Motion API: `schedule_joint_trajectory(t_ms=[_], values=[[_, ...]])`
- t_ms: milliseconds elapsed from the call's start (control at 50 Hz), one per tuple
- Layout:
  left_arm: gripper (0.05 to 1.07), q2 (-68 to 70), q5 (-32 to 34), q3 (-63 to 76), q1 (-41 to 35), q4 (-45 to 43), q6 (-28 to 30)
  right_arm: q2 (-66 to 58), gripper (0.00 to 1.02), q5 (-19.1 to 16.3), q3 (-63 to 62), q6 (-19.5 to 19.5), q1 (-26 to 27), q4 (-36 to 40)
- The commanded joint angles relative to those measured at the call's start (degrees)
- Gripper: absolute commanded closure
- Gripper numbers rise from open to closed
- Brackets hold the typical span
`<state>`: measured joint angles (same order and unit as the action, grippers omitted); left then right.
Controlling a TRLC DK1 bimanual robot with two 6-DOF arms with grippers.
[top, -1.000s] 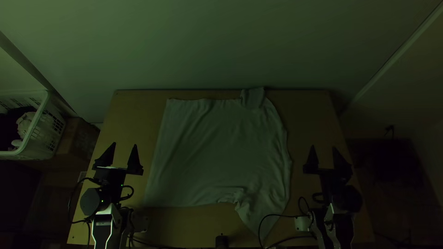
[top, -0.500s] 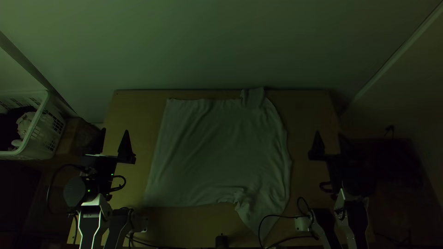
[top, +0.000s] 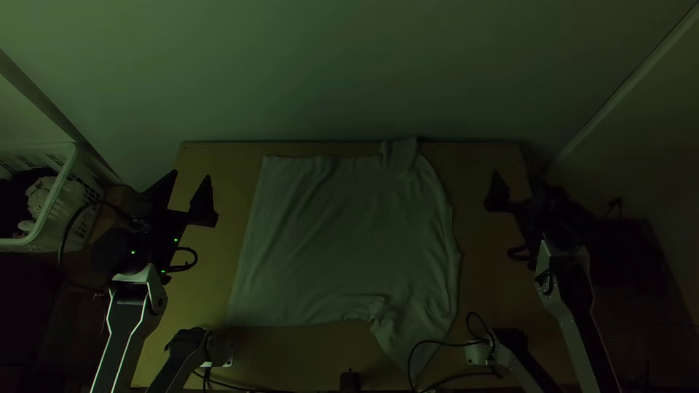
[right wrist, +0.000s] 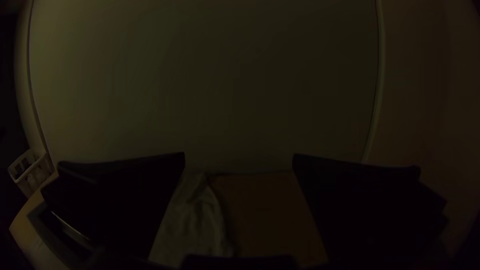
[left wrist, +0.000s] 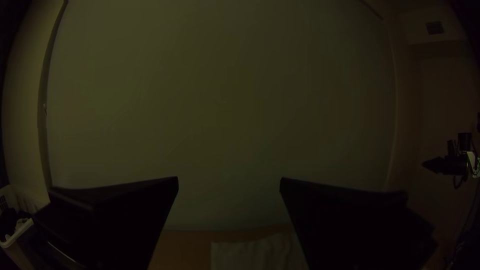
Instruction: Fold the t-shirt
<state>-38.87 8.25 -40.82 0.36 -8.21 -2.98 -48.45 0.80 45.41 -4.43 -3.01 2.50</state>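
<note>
Looking down through the top view, you have the T-shirt (top: 342, 240) spread across the middle of the desk (top: 291, 356); its left side runs fairly straight, while the right side bows outward with soft wrinkles; one short flap (top: 399, 153) pokes up at the desk's far edge, and a pointed corner (top: 408, 342) reaches toward the near edge, with the cloth bunched beside it; a black cable (top: 437, 340) crosses that corner in your top view.

Your left gripper (top: 191, 175) is over the desk's left edge, apart from the T-shirt, its fingers (top: 202, 200) standing wide apart with nothing between them; your right gripper (top: 515, 176) is over the right side, also apart from the cloth, its fingers spread just as wide and holding nothing; off to your left sits a white plastic basket (top: 67, 169) with light and dark cloth (top: 40, 196) inside; a pale wall (top: 328, 73) rises beyond the desk.
</note>
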Motion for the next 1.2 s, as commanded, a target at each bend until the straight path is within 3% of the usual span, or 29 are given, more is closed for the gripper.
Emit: schedule_joint_trajectory(t_ms=[0, 400, 680, 1040, 1180], values=[[0.09, -3.8, -0.4, -4.5, -1.9, 0.5, -0.7, -5.2, 0.04, -0.2, 4.9, -0.6, -0.5, 1.8], [0.09, -23.6, 0.3, -19.8, -4.3, 10.3, -0.8, -21.7, 0.04, -0.3, 18.2, -3.2, -1.6, 7.3], [0.09, -36.3, 0.5, -28.1, -4.3, 18.6, -1.7, -33.4, 0.04, -0.3, 29.7, -3.9, -2.6, 15.5], [0.09, -48.3, 0.6, -37.8, -2.9, 22.4, -3.9, -43.6, 0.04, -0.3, 36.5, -3.7, -4.2, 15.7], [0.09, -52.4, 0.5, -41.5, -2.6, 25.2, -4.7, -47.2, 0.04, -1.9, 38.8, -3.5, -5.1, 16.3]])
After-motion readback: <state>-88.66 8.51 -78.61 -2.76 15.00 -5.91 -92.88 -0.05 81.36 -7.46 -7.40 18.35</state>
